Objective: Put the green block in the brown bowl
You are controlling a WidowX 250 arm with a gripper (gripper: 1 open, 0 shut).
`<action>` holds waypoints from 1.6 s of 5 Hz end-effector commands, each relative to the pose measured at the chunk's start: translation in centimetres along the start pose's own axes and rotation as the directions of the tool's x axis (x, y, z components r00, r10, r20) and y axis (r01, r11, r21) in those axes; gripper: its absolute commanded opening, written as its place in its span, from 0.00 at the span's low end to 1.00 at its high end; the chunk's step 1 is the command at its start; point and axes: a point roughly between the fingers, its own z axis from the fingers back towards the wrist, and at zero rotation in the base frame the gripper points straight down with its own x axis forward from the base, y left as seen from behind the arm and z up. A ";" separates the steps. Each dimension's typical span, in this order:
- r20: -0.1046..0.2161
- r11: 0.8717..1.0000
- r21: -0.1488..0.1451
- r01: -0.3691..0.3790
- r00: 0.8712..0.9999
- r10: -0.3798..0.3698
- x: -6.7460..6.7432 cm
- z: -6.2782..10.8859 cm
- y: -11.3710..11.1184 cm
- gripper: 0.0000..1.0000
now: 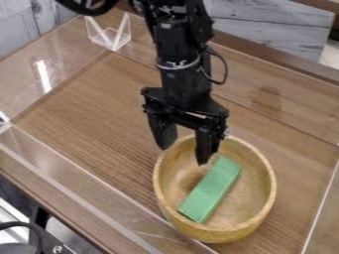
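One black end effector [185, 137], open and holding nothing, over the rim of the bowl. One flat rectangular bright green block [209, 192], lay inside the round light-tan wooden bowl [166, 201], below the end effector. One wood-grained brown worktop [82, 127] extended beneath the bowl.

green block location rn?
Camera view, lower right: the green block lies inside the brown bowl, just below the black gripper in the picture.
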 end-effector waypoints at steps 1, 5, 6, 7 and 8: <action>0.054 1.000 0.006 0.007 0.999 -0.007 1.3 1.0 0.4 1.00; 0.058 1.000 0.004 -0.020 0.998 0.020 1.8 -0.2 1.8 1.00; 0.059 1.000 0.003 -0.027 0.998 0.027 2.0 -0.5 2.1 1.00; 0.059 0.999 0.002 -0.033 0.998 0.033 2.1 -0.9 2.3 1.00; 0.060 0.999 0.002 -0.040 0.997 0.040 2.2 -1.3 2.6 1.00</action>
